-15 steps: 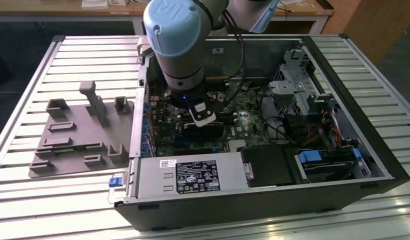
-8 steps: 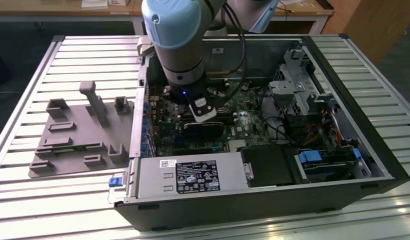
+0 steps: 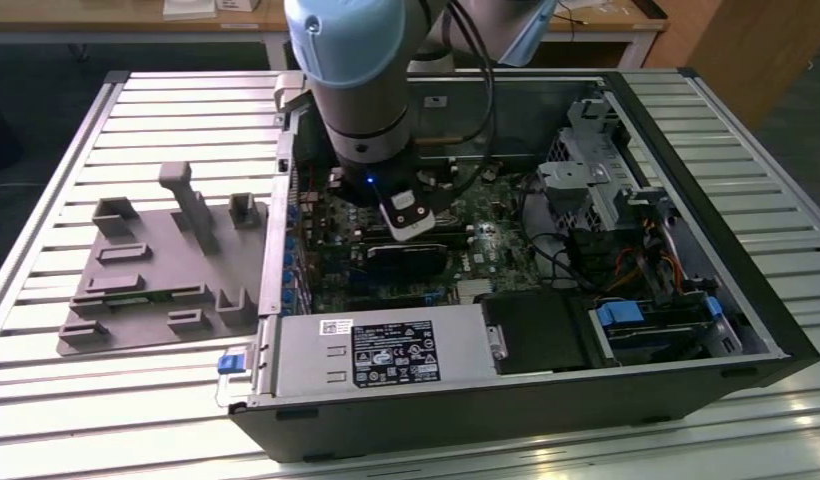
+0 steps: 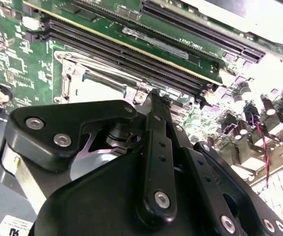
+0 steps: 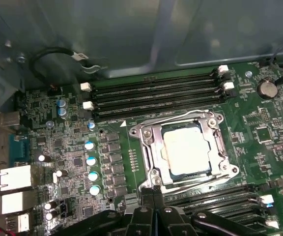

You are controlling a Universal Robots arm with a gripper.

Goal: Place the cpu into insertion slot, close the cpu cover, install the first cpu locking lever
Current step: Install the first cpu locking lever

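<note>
Gripper (image 5: pixel 154 194), fingers clenched together and holding nothing, sits at the near edge of the slot (image 5: pixel 149 162), where the cpu (image 5: pixel 188 147) already lies seated under the closed cover (image 5: pixel 219 147), just beyond the fingertips, toward the memory slots (image 5: pixel 154 96).
</note>
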